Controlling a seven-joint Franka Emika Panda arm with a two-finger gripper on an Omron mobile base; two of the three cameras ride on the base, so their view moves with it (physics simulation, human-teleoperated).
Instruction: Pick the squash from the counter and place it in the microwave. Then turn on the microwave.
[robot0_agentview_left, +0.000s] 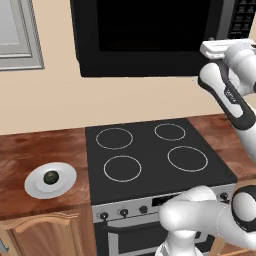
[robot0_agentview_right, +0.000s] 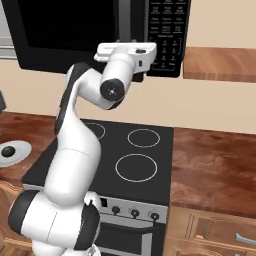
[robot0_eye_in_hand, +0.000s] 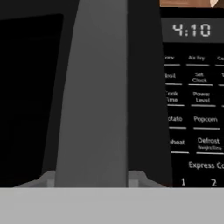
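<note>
Gripper (robot0_eye_in_hand: 92, 181) fingers pinching the microwave (robot0_agentview_left: 150, 35) door handle (robot0_eye_in_hand: 98, 92), squash (robot0_agentview_left: 51, 177) on its plate (robot0_agentview_left: 37, 187) on the counter (robot0_agentview_left: 30, 150) left of the stove (robot0_agentview_left: 155, 150): pull along the door's arc, keep the hand square so it doesn't slip.

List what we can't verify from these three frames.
- Pincer state: left base view cuts the hand at the right edge; right base view has the wrist block the fingers.
- Handle contact: hand view is too close to tell.
- Microwave top: cut by the frame edge in both base views.
- Squash on plate: too small for detail.
</note>
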